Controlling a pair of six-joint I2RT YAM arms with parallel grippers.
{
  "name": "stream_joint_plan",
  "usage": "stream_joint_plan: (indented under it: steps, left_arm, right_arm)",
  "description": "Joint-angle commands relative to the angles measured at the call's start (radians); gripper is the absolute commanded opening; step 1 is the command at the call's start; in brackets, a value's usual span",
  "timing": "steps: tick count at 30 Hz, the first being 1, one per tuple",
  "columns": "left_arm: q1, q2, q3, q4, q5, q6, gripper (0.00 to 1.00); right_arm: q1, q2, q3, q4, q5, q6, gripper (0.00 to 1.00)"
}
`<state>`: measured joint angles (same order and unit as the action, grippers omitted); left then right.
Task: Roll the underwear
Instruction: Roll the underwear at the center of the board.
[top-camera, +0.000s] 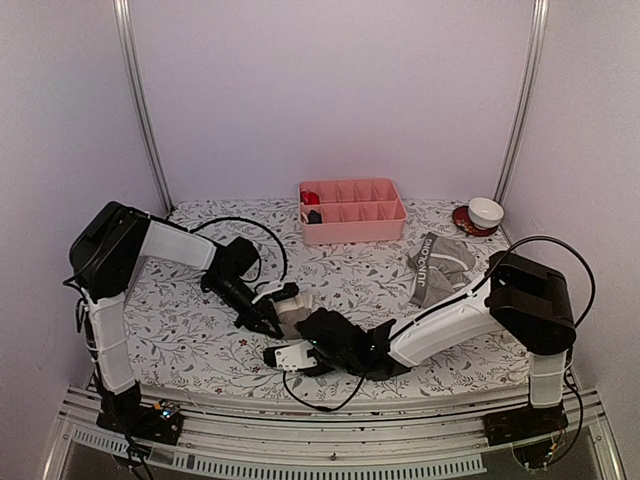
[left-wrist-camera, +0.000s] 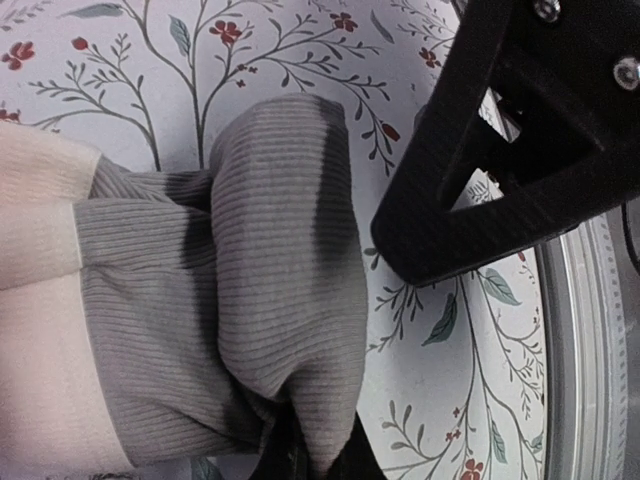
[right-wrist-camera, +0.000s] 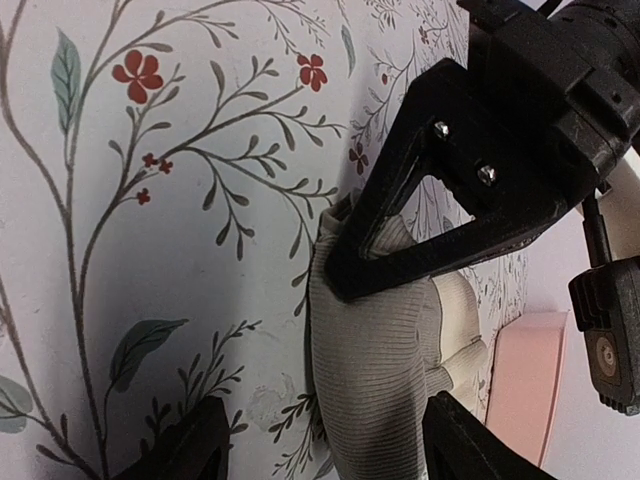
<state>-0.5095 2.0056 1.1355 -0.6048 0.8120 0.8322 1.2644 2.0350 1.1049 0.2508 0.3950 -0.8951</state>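
the right gripper (right-wrist-camera: 325, 405), at the near edge with fingers spread and empty, has the bunched briefs (right-wrist-camera: 375, 350) just beyond them, pinched tight from the left by the left gripper (left-wrist-camera: 310, 458); the boxer-briefs (top-camera: 440, 262) lie well off right.

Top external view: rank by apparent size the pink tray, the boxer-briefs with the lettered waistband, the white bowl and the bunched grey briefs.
1. pink divided plastic tray
2. grey boxer-briefs with a dark lettered waistband
3. Unranked: small white bowl and bunched plain grey briefs look alike in size; the briefs are partly hidden.
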Motion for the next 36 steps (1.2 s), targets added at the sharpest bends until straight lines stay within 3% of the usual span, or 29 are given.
stream_joint_plan:
  steps: [1,8,11,20,23,26,35,36]
  left_arm:
    - [0.024,0.045,0.000,-0.045,-0.070,-0.015,0.00]
    - [0.028,0.050,0.004,-0.049,-0.070,-0.016,0.00]
    - [0.031,0.051,0.006,-0.049,-0.068,-0.018,0.00]
    - [0.032,0.050,0.005,-0.049,-0.069,-0.016,0.01]
    - [0.032,0.046,0.002,-0.046,-0.070,-0.016,0.06]
    - [0.037,0.026,-0.016,-0.026,-0.067,-0.019,0.18]
    - [0.105,-0.162,-0.140,0.114,-0.014,-0.024,0.78]
    - [0.114,-0.198,-0.158,0.132,-0.006,-0.024,0.89]
  right_arm:
    - [-0.022,0.060,0.033,0.049,0.026,-0.019,0.66]
    - [-0.045,0.111,0.058,0.051,0.035,-0.012,0.56]
    - [-0.050,0.121,0.066,0.031,0.019,-0.005,0.45]
    - [-0.081,0.153,0.160,-0.139,-0.052,0.086,0.25]
    - [-0.094,0.155,0.195,-0.223,-0.098,0.125,0.12]
    - [-0.107,0.157,0.240,-0.326,-0.183,0.177,0.06]
    - [-0.115,0.178,0.319,-0.531,-0.308,0.293,0.03]
    - [-0.115,0.183,0.330,-0.551,-0.325,0.304,0.03]
